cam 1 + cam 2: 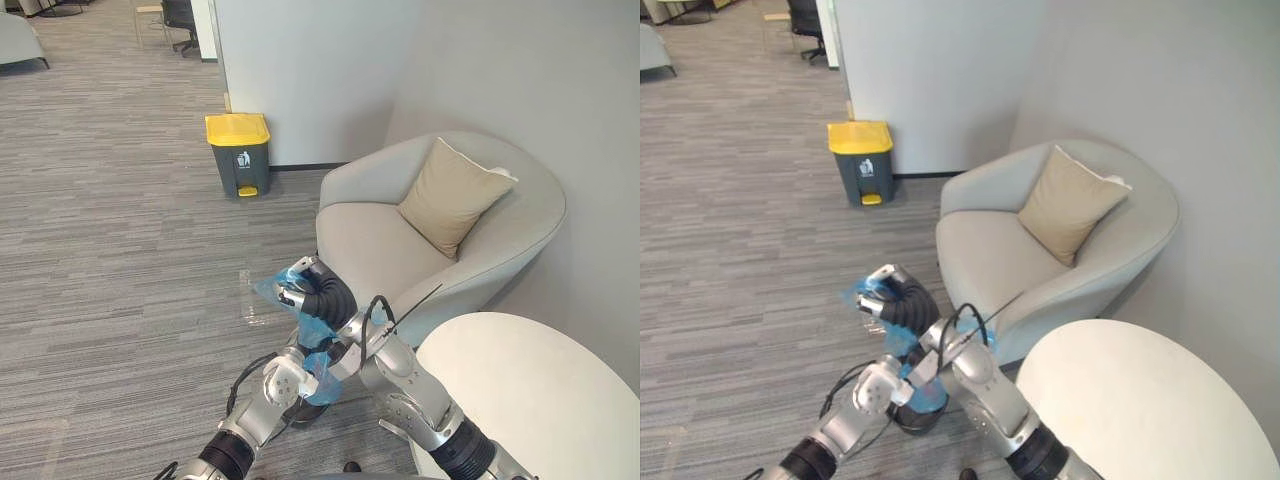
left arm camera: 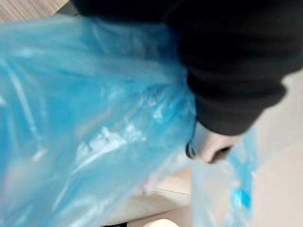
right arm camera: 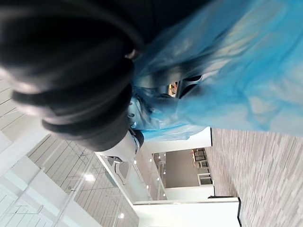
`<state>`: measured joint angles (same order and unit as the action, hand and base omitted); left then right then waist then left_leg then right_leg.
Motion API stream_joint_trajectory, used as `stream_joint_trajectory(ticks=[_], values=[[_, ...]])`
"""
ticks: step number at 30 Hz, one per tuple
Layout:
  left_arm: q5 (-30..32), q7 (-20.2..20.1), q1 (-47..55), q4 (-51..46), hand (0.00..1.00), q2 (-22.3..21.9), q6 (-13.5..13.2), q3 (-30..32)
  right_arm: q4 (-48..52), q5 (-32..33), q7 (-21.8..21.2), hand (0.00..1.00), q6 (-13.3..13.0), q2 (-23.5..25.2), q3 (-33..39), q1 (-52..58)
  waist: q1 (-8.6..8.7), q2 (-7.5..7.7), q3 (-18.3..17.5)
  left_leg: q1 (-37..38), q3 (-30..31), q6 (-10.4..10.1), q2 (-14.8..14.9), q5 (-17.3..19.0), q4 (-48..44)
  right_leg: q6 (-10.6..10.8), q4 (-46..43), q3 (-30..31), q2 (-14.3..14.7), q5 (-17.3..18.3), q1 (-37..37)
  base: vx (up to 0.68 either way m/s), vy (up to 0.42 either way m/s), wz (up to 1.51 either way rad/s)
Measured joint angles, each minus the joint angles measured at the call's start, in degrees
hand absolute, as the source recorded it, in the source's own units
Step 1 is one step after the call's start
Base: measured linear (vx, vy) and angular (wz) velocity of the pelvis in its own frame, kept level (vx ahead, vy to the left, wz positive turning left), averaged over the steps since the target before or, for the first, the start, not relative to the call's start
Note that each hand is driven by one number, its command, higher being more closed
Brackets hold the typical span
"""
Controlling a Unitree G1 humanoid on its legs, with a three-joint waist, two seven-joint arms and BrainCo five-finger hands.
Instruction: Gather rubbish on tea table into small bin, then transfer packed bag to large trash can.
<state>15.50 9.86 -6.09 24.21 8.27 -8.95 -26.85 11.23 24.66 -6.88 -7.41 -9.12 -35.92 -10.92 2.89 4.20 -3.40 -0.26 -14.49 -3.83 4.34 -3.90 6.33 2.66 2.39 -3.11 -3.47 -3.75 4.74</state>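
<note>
A blue plastic bag [image 1: 316, 333] hangs in the air between my two hands, over the carpet beside the armchair. My right hand [image 1: 300, 285] is at the bag's top, with its fingers curled into the bunched plastic [image 3: 227, 75]. My left hand [image 1: 283, 381] is pressed against the bag's lower part [image 1: 324, 386], and its fingers are lost in the plastic [image 2: 94, 132]. Under the bag stands a dark small bin [image 1: 917, 418], mostly hidden. The large grey trash can [image 1: 239, 153] with a yellow lid stands by the far wall, its lid shut.
A grey armchair [image 1: 372, 245] with a beige cushion [image 1: 450, 195] stands right of the bag. The white round tea table [image 1: 530, 400] is at the lower right. Grey carpet [image 1: 120, 250] stretches from me to the trash can.
</note>
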Motion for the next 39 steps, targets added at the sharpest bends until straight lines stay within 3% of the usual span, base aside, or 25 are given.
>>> stream_joint_trajectory(ticks=[1, 7, 12, 21, 26, 31, 36, 39], values=[[-0.1, 0.0, 0.1, 0.0, 1.0, 0.0, 0.1, 0.6, 0.0, -1.0, -0.1, 0.0, -0.2, 0.0, 0.2, 0.4, 0.04, 0.01, 0.0, 0.0, 0.1, 0.0, 0.0, 0.0, 0.0, 0.0, 0.1, 0.0, 0.0, 0.0, -0.3, 0.03, -0.006, 0.03], [-2.1, -0.1, 1.5, -2.0, 1.0, 0.0, 0.5, 2.6, 0.0, -8.7, -0.9, 0.0, -1.8, 0.0, 4.2, 2.5, 0.07, 0.07, 0.2, 0.0, 0.9, 0.0, 0.0, 0.0, 0.0, 0.1, 0.1, -0.8, -0.1, 0.1, -0.7, 0.01, -0.002, 0.06], [-3.9, -0.1, 3.6, -5.5, 1.0, -0.1, 0.5, 6.2, 0.0, -17.4, 1.0, 0.0, -3.3, -0.5, 7.4, 3.3, -0.04, -0.13, 0.5, 0.1, 0.9, 0.0, -0.5, 0.0, 0.0, 1.1, -0.2, -1.2, 0.0, 0.9, -0.7, 0.0, 0.0, 0.0], [-5.9, 0.0, 7.7, -9.6, 1.0, -0.1, 0.3, 13.1, 0.0, -33.4, 6.2, 0.0, -6.1, -10.4, 14.0, 4.8, -0.36, -0.51, 0.9, 0.3, 1.1, 0.1, -1.1, 0.1, 0.0, 1.3, -0.9, -1.6, -0.5, 1.3, -0.8, 0.0, 0.0, 0.0], [-7.3, 0.0, 10.1, -9.8, 1.0, -0.2, 0.3, 16.9, 0.0, -38.2, 7.6, 0.0, -6.8, -14.2, 15.6, 5.1, -0.64, -1.0, 1.6, 0.3, 1.4, 0.1, -1.1, 0.1, 0.0, 1.3, -1.0, -2.3, -0.6, 1.6, -0.8, 0.0, -0.001, 0.02], [-10.2, 0.2, 12.0, -9.7, 1.0, -1.0, 0.4, 21.2, -2.7, -37.5, 7.7, 0.0, -7.3, -9.3, 19.8, 12.1, -1.22, -1.09, 2.0, 0.2, 2.6, 0.1, -0.8, 0.1, 0.0, 1.1, -1.0, -2.8, -0.8, 2.0, -1.0, 0.01, -0.006, 0.11], [-12.8, 0.0, 14.8, -4.1, 1.0, -1.7, 0.6, 25.9, -16.2, -29.6, 6.0, 0.0, -4.5, 1.1, 27.1, 16.3, -1.02, -1.22, 2.9, 0.2, 3.5, 0.2, -1.0, 0.2, 0.0, 0.7, 0.9, -3.8, -0.9, 1.1, -2.7, 0.04, -0.002, 0.1], [-13.5, -0.1, 16.1, -0.8, 1.0, -2.4, 0.9, 28.2, -22.0, -27.1, 5.1, 0.0, -3.2, 4.0, 29.4, 16.9, -1.14, -1.62, 3.3, 0.2, 3.6, 0.2, -1.0, 0.4, 0.0, 0.7, 1.2, -4.2, -0.9, 1.0, -2.9, 0.01, -0.003, 0.04]])
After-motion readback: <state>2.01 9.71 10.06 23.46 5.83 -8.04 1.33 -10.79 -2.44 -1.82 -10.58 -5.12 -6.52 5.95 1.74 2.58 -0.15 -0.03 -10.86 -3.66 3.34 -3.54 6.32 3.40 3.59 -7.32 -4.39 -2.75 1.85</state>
